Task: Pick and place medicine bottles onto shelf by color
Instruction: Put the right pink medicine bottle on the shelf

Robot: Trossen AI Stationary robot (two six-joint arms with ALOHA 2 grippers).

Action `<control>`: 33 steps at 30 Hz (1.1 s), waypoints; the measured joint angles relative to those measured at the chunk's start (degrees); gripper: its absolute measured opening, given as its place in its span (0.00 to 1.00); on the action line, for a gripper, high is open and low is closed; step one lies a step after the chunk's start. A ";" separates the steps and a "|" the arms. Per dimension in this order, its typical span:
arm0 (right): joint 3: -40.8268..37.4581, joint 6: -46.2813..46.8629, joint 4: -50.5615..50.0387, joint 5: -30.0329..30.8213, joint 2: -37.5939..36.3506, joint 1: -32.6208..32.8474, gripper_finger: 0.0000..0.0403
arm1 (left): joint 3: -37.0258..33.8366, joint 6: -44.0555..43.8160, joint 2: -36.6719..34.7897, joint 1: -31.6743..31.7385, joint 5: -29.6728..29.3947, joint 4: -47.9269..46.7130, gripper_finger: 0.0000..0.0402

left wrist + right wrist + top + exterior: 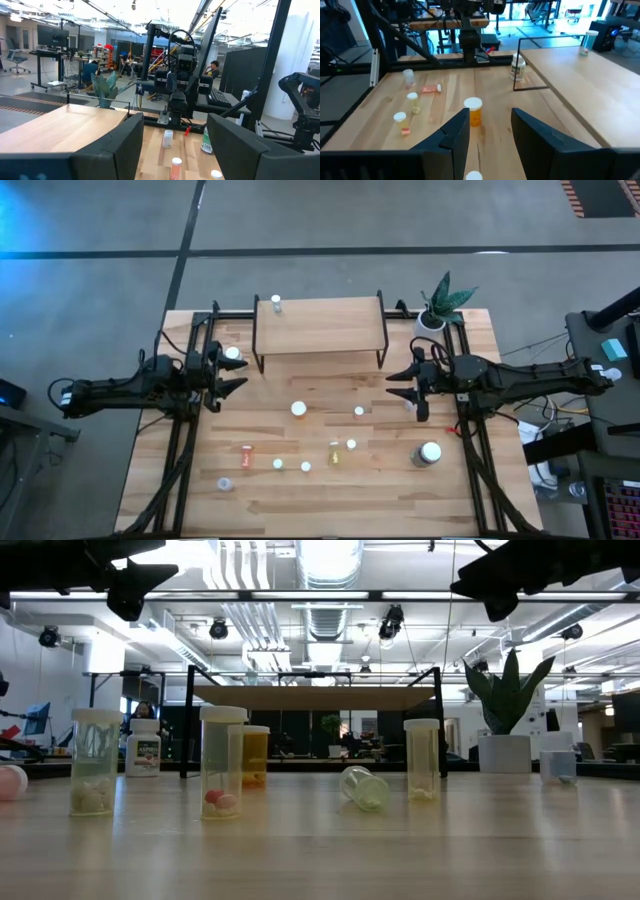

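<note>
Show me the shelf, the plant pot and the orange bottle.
shelf [320,326], high view, bare middle of the board
plant pot [430,323], high view, white rim
orange bottle [476,116], right wrist view, orange body under the white cap

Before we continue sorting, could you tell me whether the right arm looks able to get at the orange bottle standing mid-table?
Probably yes: the orange bottle stands just ahead of the right gripper, only a small white-capped vial between.
</note>
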 joint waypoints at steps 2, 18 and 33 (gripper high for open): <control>0.00 1.05 -0.06 -1.19 -0.01 0.00 0.33 | 0.00 0.00 0.00 0.00 0.00 0.00 0.51; -0.02 3.50 -1.14 -2.25 0.00 0.00 0.33 | -0.59 -4.48 0.00 0.00 -0.02 -0.02 0.51; -0.02 3.55 -1.04 -2.22 0.02 0.00 0.33 | -0.70 -4.52 0.05 -0.02 -0.13 0.00 0.51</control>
